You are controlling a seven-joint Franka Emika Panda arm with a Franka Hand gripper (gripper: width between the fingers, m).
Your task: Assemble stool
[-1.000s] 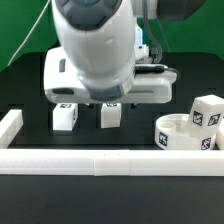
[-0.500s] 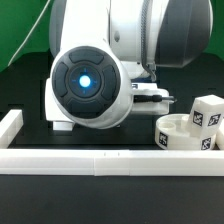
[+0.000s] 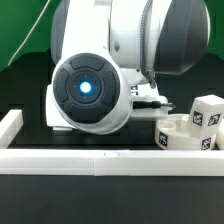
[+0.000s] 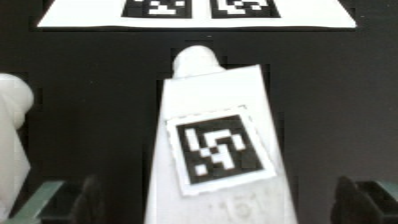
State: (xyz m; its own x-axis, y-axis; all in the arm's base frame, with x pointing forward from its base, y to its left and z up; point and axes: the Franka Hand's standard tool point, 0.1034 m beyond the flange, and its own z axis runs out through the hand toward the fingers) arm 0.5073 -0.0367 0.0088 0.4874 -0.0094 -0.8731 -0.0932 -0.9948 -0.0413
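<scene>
Black tabletop, fenced along the near edge by a long white border rail [image 3: 100, 162]; just behind it, at the exterior view's right, round white seat [image 3: 185, 141] with a tagged leg [image 3: 208, 115] at its far right rim, touching or not unclear. Mid-table, arm [image 3: 90, 88] low, hiding the centre; under the wrist, gripper [image 4: 210, 205] spread wide, fingers [image 4: 48, 200] clear on either side of a second tagged leg [image 4: 214, 140], nothing clamped. Beyond its narrow end, marker board [image 4: 196, 8].
</scene>
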